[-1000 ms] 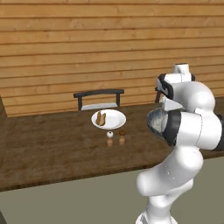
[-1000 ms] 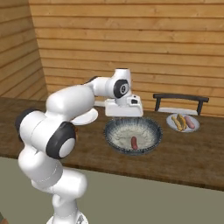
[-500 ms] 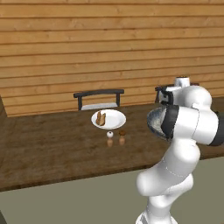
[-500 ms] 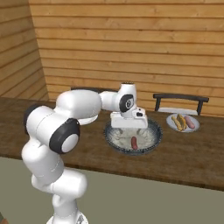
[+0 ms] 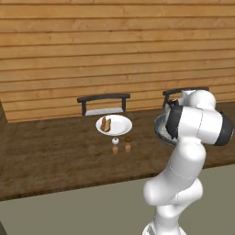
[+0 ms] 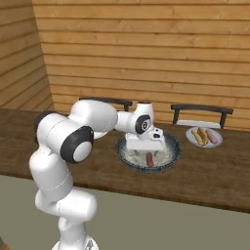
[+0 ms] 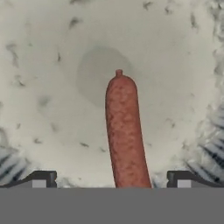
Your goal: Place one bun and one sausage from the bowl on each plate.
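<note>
One sausage left: a single sausage point(image 7: 124, 135) lies in the bowl point(image 6: 172, 146), lengthwise between my spread fingertips point(image 7: 41, 178)
Change: within the last second I have lowered the gripper point(image 6: 145, 144) from above the bowl down into it, so I judge the grasp is next
Plates: right plate point(image 6: 216, 142) has bun and sausage; left plate point(image 5: 121, 125) lacks a sausage
Hand: released, gripping nothing
Arm: bent forward, wrist pointing down

The arm reached forward and bent down, its gripper point(image 7: 111, 179) pointing downward with both fingertips point(image 7: 43, 178) spread wide apart, nothing clamped between them.
</note>
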